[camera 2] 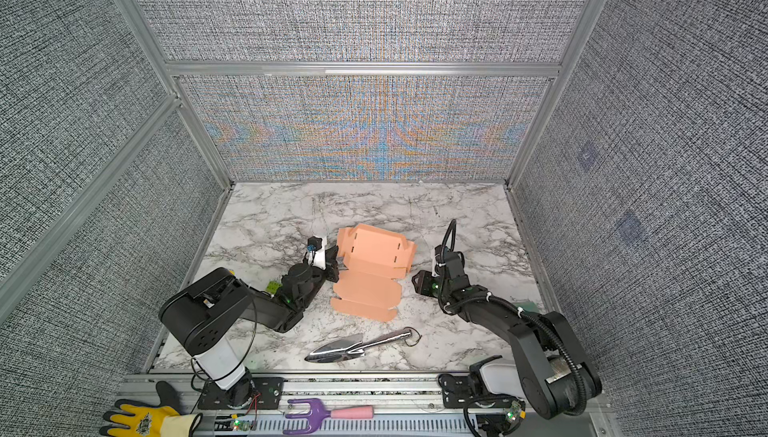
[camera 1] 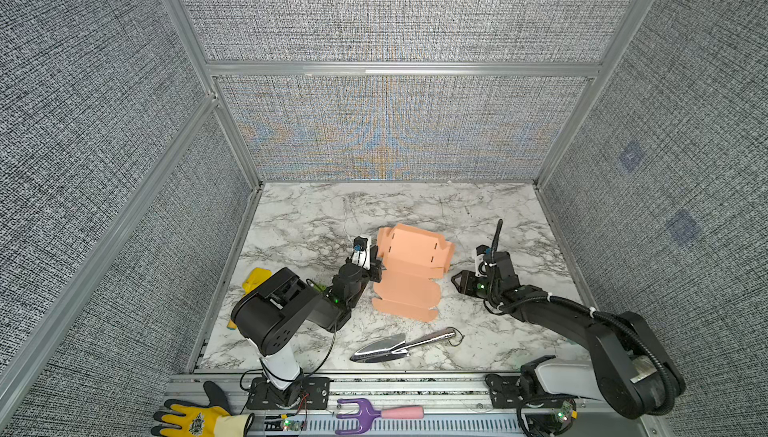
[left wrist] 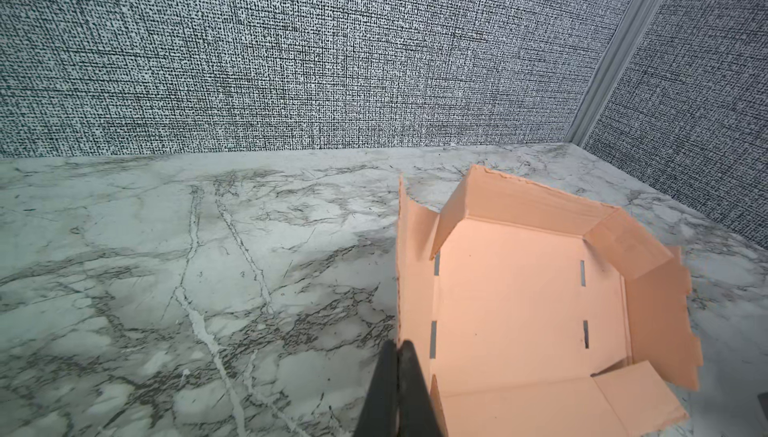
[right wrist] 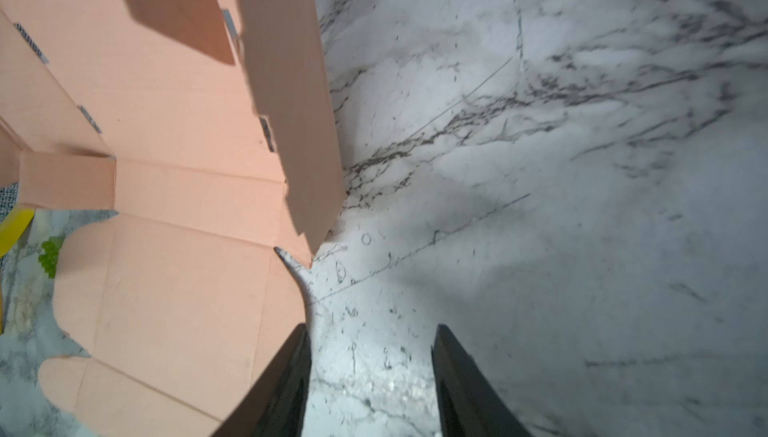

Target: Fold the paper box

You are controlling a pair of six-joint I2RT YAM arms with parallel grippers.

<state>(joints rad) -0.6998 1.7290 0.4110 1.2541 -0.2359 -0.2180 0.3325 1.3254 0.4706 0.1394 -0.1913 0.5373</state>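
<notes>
The left gripper (left wrist: 399, 356) is seen closed on the upright left side wall of the paper box (left wrist: 519, 302), the thin card being pinched between the two black fingers (left wrist: 380, 393). The right gripper (right wrist: 370, 339) is held with its jaws apart and nothing between them, just beside the right edge of the box's flat lid panel; whether the card is touched cannot be made out.

In both top views the box (camera 1: 409, 272) is found near the middle of the marble tabletop (camera 1: 316, 214). Its far half is partly raised into a tray, with the far wall and both side walls lifted, and its near lid panel is laid flat.

The single pinch on thin card is judged the weak point: if the wall is pulled or twisted, it may be creased off its score line or torn at the slits. If the right jaws are brought in too low, the lid may be shoved sideways and the whole sheet swung about the left grip. The raised right wall is held by nothing and may be expected to sag outward. A metal hand trowel (camera 1: 401, 345) is lying near the lid's front edge and could be struck if the sheet is slid toward it.
</notes>
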